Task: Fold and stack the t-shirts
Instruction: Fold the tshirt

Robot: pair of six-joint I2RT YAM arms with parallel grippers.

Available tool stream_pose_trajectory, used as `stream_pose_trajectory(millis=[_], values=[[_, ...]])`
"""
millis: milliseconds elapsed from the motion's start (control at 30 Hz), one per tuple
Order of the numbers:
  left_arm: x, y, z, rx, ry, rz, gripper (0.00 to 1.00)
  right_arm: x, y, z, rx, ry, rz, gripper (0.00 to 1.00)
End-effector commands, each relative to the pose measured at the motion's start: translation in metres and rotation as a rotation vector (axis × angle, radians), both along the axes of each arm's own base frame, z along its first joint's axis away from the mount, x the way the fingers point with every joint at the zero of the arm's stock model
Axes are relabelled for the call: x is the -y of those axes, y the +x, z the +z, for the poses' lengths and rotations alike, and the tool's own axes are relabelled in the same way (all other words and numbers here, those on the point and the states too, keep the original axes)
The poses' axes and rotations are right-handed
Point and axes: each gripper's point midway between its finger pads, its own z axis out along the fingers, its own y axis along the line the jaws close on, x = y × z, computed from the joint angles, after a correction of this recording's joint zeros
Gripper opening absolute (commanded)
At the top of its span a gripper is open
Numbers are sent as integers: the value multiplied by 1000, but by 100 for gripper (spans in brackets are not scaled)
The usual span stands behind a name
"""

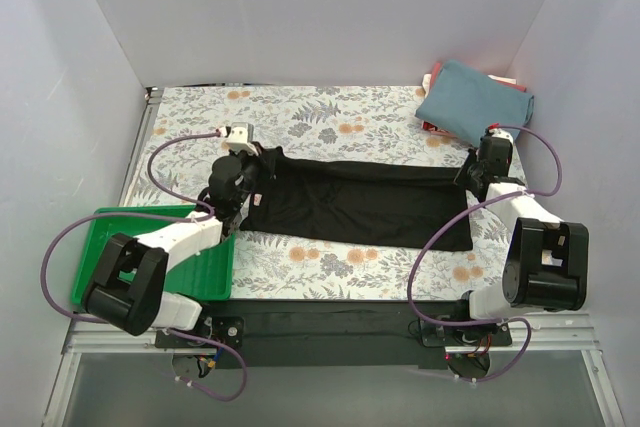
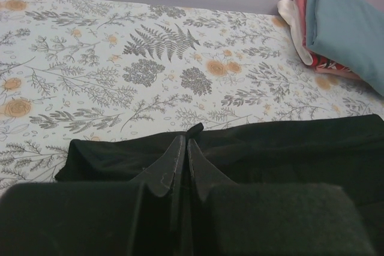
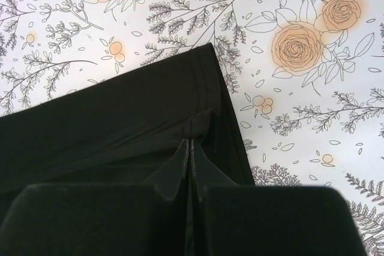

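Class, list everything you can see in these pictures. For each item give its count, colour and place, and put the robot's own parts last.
black t-shirt: one, black, spread as a long band across the middle of the table.
teal t-shirt: one, teal-blue, folded, on top of the stack in the far right corner.
other shirts: count unclear, pink, red and white layers, under the teal t-shirt.
green tray: one, green, near left corner.
floral cloth: one, white with grey leaves and orange flowers, covering the table.
left gripper: one, black, shut on the black t-shirt's left end.
right gripper: one, black, shut on its right end.
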Motion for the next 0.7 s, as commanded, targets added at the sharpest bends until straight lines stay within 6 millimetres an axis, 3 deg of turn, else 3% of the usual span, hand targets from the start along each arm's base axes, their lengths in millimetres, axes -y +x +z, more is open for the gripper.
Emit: stream_pose_trajectory(millis=[0,533,667], values=[[-1,-15,-7,-27,13,7,0,4,0,9,47,-18,-24,1],[-8,-62,-45,-132,11,47,0,11,-37,-2,60,-29,-107,1],[-11,-73,-44,-126,-19,55,0,13,-43,-5,60,-31,-123,1]])
